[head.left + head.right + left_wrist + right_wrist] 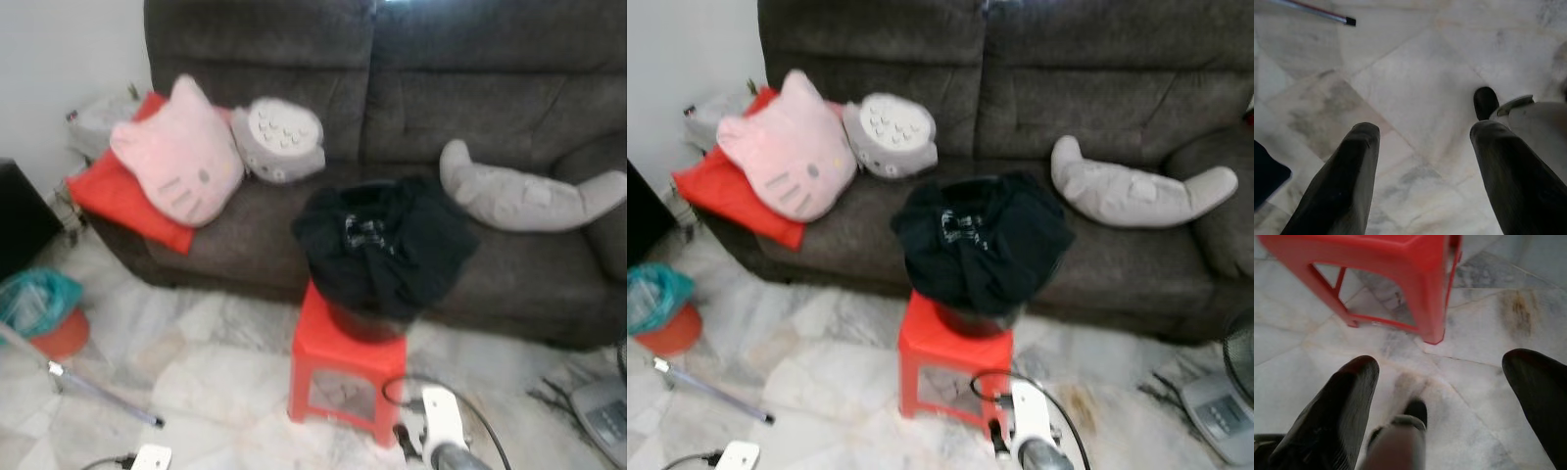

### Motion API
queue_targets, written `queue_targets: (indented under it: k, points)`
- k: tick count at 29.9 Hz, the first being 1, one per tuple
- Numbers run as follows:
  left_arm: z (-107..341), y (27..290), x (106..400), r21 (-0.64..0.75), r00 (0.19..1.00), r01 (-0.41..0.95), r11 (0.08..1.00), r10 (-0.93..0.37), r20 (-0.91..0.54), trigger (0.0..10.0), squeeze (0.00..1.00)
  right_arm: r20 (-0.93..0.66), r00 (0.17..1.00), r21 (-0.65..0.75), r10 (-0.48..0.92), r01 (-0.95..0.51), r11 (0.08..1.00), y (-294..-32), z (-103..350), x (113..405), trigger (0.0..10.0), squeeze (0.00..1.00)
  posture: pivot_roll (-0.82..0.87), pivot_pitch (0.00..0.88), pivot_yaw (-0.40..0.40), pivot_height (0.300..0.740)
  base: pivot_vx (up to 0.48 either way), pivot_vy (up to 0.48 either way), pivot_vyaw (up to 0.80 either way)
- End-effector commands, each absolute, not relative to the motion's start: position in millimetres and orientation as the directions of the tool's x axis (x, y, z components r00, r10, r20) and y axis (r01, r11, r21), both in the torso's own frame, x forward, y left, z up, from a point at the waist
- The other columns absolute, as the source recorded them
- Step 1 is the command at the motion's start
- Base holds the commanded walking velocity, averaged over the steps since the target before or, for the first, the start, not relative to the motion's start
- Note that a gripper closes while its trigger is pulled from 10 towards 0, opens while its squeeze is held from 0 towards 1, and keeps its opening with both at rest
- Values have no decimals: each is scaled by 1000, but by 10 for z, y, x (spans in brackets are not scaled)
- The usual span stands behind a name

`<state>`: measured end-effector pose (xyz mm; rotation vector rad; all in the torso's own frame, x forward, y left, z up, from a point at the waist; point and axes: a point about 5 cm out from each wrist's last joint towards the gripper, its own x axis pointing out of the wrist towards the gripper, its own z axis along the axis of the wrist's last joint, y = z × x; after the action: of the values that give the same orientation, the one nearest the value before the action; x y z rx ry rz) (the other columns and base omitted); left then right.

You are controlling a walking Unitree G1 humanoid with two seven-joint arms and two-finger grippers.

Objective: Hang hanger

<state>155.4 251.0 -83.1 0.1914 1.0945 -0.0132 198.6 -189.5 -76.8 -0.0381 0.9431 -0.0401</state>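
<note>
A black garment point(384, 243) with a small white print lies heaped over a dark tub point(364, 323) on a red plastic stool point(343, 377) in front of the sofa. My right gripper point(1440, 361) hangs open low over the marble floor, with the stool's legs point(1432, 308) just ahead of its fingers. My right wrist point(441, 423) is at the bottom edge of the left eye view, beside the stool. My left gripper point(1425, 129) is open too, pointing down at bare floor tiles with nothing between its fingers.
A dark grey sofa point(490, 78) holds a pink cat cushion point(181, 157), a red cushion point(122, 201), a grey round plush point(279, 137) and a long grey plush point(529, 196). On the floor lie a metal pole point(103, 397), an orange bucket point(54, 328) and a fan base point(602, 411).
</note>
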Motion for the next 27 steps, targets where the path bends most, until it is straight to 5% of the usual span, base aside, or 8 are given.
queue_targets:
  k: [1, 18, 21, 27]
  points:
    - [-858, 2490, 1502, 143, 445, 109, 984, 80, -892, 10000, 0, -809, 584, -55, -63, 31, 998, -1930, -770, 1974, 10000, 0, -112, 0, 59, 740, 0, 0, 0]
    - [-857, 2490, 1504, 143, 446, 114, 983, 78, -892, 10000, 0, -734, 672, 68, -100, 219, 973, -1931, -724, 2014, 10000, 0, -159, 0, 68, 740, 0, 0, 0]
    - [-855, 2497, 1505, 149, 444, 123, 981, 80, -892, 10000, 0, -486, 864, 222, -127, 263, 939, -2168, -546, 1896, 10000, 0, -178, 0, 72, 740, 0, 0, 0]
    - [-853, 2500, 1507, 152, 444, 130, 980, 80, -892, 10000, 0, -366, 930, 380, -27, 176, 908, -2124, -399, 1857, 10000, 0, -184, 0, 72, 740, 0, 0, 0]
